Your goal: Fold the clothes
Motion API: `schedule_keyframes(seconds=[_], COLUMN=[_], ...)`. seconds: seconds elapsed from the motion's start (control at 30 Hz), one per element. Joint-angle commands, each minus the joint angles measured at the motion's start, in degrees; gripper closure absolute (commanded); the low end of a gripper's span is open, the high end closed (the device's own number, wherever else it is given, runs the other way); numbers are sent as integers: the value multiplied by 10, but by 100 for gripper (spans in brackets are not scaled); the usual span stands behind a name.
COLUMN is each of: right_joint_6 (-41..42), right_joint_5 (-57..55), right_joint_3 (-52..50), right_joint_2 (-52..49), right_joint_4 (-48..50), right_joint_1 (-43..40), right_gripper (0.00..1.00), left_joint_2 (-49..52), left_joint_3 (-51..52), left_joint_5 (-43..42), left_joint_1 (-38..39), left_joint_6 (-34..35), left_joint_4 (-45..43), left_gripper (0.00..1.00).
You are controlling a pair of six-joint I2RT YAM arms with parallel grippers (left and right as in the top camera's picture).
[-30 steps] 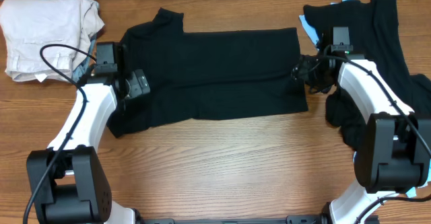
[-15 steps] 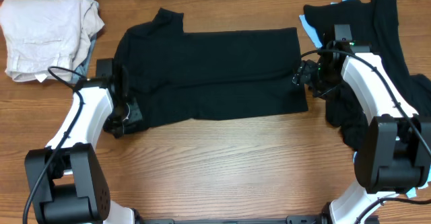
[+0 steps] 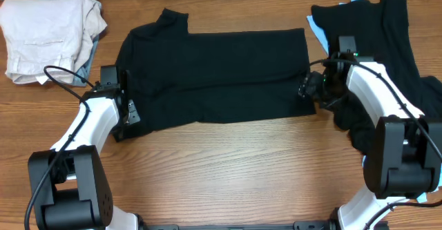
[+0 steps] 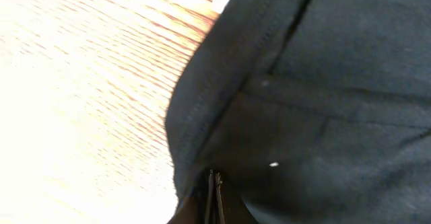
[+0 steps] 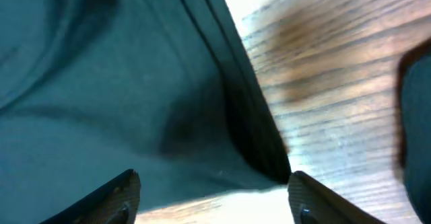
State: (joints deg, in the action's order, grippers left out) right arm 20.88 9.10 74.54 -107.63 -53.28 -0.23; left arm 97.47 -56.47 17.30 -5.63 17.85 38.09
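A black shirt lies spread flat in the middle of the wooden table, with its collar end towards the left side and its bottom hem towards the right. The left gripper is at the lower left corner of the shirt, low on the cloth. In the left wrist view its two fingers are pressed together with only a thin line between them, and the stitched edge of the shirt bends in to that point – so it grasps the cloth at this corner. Bright wood shows beside the edge.

The right gripper is at the right hem of the shirt, near its lower right corner. In the right wrist view its fingers stand wide apart – released – and the hem of the shirt runs between them, with bare table on the right of it. I cannot tell if the fingertips touch the cloth.

A pile of pale clothes is in the far left corner, well apart from the shirt. A heap of dark clothes lies on the right side, partly under the right arm.
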Motion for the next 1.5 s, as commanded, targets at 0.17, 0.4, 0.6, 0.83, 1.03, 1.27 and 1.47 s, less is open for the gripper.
schedule_keyframes(seconds=[0.17, 0.4, 0.6, 0.83, 1.03, 1.27, 1.47], right_joint_6=[-1, 58, 88, 82, 16, -50, -79], right_joint_5=[-5, -90, -96, -91, -77, -57, -43], right_joint_3=[-80, -128, -130, -94, 112, 287, 383], right_joint_2=[14, 14, 14, 18, 34, 34, 34], right_joint_4=[91, 94, -14, -76, -240, -344, -323], right_joint_1=[2, 1, -16, -18, -18, -17, -17], right_gripper=[59, 77, 77, 77, 58, 31, 28], left_joint_2=[30, 34, 34, 33, 33, 33, 89], left_joint_3=[5, 5, 5, -20, -228, -461, -564], left_joint_5=[37, 37, 43, 56, -37, -181, -227], left_joint_1=[-24, -25, -26, -27, -27, -11, 82], left_joint_6=[4, 4, 3, 3, -91, -183, -209], left_joint_4=[-10, -9, 5, 45, 240, 369, 243], left_gripper=[96, 96, 96, 96, 60, 1, 0])
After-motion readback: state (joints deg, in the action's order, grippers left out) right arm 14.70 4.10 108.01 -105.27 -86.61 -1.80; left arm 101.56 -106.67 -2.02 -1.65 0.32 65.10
